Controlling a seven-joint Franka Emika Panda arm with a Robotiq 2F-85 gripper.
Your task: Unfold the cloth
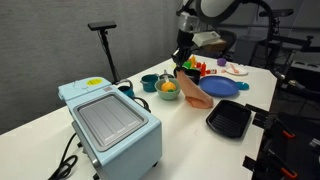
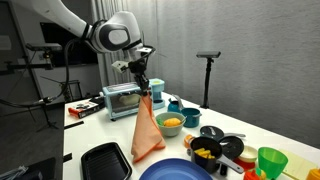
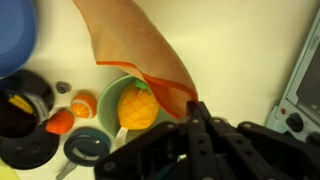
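Note:
The salmon-orange cloth (image 2: 147, 130) hangs above the white table as a long, narrow drape, and its lower end reaches down near the tabletop. My gripper (image 2: 144, 88) is shut on its top corner. In an exterior view the cloth (image 1: 191, 88) trails down from the gripper (image 1: 184, 66) toward the blue plate. In the wrist view the black fingers (image 3: 192, 112) pinch the edge of the cloth (image 3: 140, 45), which spreads away over the table. The cloth still hangs folded on itself.
A light-blue toaster oven (image 1: 110, 125) (image 2: 122, 100) stands at one end of the table. A green bowl with a yellow toy (image 2: 170, 122) (image 3: 135, 105) sits just beside the cloth. A black square tray (image 1: 230, 120) (image 2: 105, 160), a blue plate (image 1: 220, 87), a black pan (image 2: 215, 150) and a green cup (image 2: 270, 160) surround it.

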